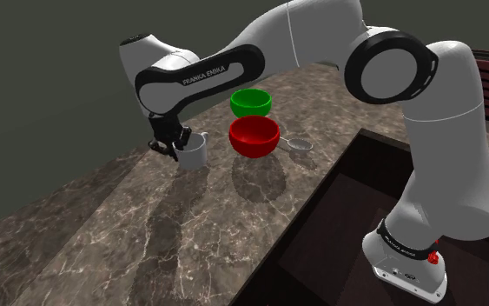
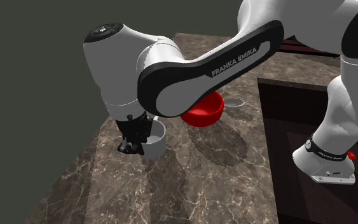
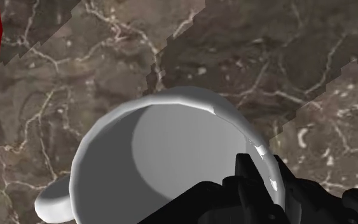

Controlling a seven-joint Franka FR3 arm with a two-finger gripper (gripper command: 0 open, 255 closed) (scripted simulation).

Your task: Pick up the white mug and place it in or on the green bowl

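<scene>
Bare surface fills the near part of the brown marbled stone bench (image 1: 147, 235). Farther on, near its edge at the shoulder view's left, stands the white handled mug (image 1: 194, 154), its wall clasped by the black gripper (image 1: 173, 146). Just beside it sits a glossy red bowl (image 1: 254, 136), and the glossy green bowl (image 1: 251, 103) is beyond.

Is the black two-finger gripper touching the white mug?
Touching. In the wrist view the black two-finger gripper straddles the white handled mug at its rim, with both fingers pressed against the wall and no gap showing.
</scene>
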